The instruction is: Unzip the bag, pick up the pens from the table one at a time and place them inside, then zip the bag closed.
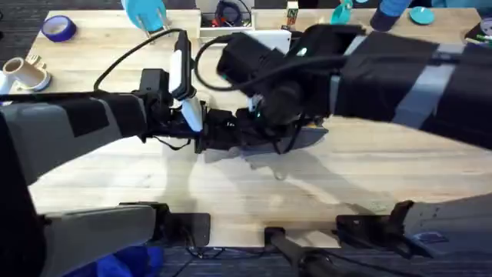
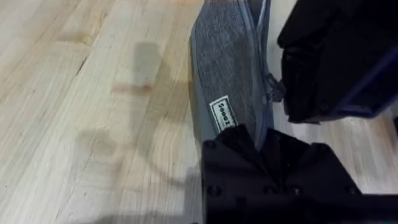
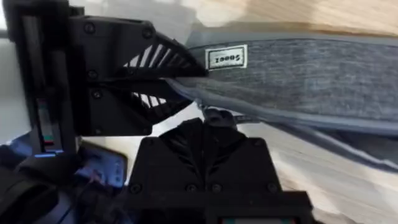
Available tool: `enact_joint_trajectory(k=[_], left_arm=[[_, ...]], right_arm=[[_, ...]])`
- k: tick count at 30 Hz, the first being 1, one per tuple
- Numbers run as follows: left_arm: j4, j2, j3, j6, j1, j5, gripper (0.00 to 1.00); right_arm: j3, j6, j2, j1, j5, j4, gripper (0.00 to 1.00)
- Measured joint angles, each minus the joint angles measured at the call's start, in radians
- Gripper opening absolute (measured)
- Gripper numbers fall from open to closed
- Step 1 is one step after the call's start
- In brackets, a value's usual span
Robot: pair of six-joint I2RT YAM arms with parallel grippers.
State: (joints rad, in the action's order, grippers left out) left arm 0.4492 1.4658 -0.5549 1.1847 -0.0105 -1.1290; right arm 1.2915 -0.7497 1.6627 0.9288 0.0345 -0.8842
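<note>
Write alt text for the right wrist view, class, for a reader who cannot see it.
A grey-blue fabric pencil pouch with a small white label lies across the light wooden table, its end pinched by the left arm's black gripper. The right arm's black gripper sits at the pouch's zipper edge, by the metal zipper pull.

Bag mostly hidden under the arms

From overhead both arms cover the bag (image 1: 307,137); the left wrist view's edge cuts off its far end.
</note>
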Motion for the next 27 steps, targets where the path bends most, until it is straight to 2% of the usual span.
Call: enact_joint_trajectory(k=[16, 21, 27], left_arm=[[0.000, 0.000, 0.000, 0.000, 0.000, 0.000, 0.043], [0.000, 0.000, 0.000, 0.000, 0.000, 0.000, 0.043], [0.000, 0.000, 0.000, 0.000, 0.000, 0.000, 0.043]], right_arm=[[0.000, 0.298, 0.000, -0.271, 0.439, -0.002, 0.030], [0.000, 0.345, 0.000, -0.313, 0.521, -0.003, 0.030], [0.000, 0.383, 0.000, -0.331, 0.563, -0.003, 0.030]])
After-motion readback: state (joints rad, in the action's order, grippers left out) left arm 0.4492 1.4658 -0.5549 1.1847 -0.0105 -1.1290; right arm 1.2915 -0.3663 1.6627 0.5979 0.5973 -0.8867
